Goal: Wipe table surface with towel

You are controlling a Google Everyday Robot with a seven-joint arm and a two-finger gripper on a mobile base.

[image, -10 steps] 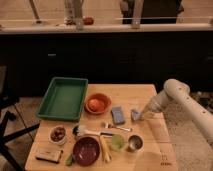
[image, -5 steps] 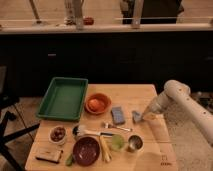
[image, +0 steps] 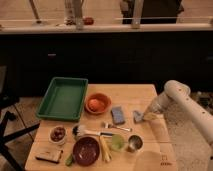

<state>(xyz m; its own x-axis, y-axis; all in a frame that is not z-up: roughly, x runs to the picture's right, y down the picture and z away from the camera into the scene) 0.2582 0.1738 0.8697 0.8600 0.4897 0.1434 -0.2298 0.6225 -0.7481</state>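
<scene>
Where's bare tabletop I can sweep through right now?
Bare wood tabletop lies behind the crumpled blue-grey towel, right of the orange bowl. The gripper is at the towel's right. The near edge, around the dark red bowl, is crowded.

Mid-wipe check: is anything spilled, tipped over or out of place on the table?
Nothing stands out. The gripper is beside the towel, near the right edge of the table surface. The metal cup and the orange bowl stand upright, and no spill shows on the wood.
</scene>
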